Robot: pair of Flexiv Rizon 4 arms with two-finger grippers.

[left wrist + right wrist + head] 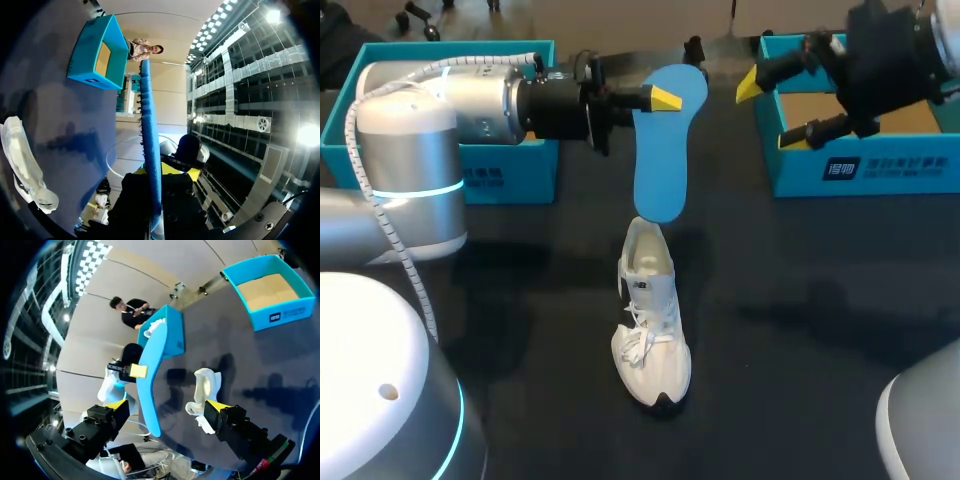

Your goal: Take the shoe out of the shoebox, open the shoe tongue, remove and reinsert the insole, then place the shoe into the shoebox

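White lace-up sneaker point(650, 320) sits mid-desk on its sole, outside both boxes, toe toward the near edge, heel toward the far edge, laces loose. In the left wrist view the sneaker point(22, 160) lies off to the side of the fingers on the dark desk top point(800, 300).

Blue foam insole point(668, 150) is out of the shoe and up in the air, held roughly level. Its near end is high above the shoe, not touching the collar.

Left gripper point(662, 98) is clamped on the insole's far end, one yellow tip on the visible face. The left wrist view shows the insole point(150, 150) edge-on between both fingers of the left gripper point(156, 170). The left arm comes in level from the left edge.

Right gripper point(772, 113) hangs above the far right corner, fingers spread wide, holding nothing. From its own camera the right gripper point(167, 407) has the insole point(150, 385) and sneaker point(205, 390) ahead of it, no contact with either.

Open turquoise cardboard shoebox point(860, 170) is at the far right corner, under the right gripper. Second turquoise shoebox point(510, 175) is at the far left corner, partly hidden by the left arm.
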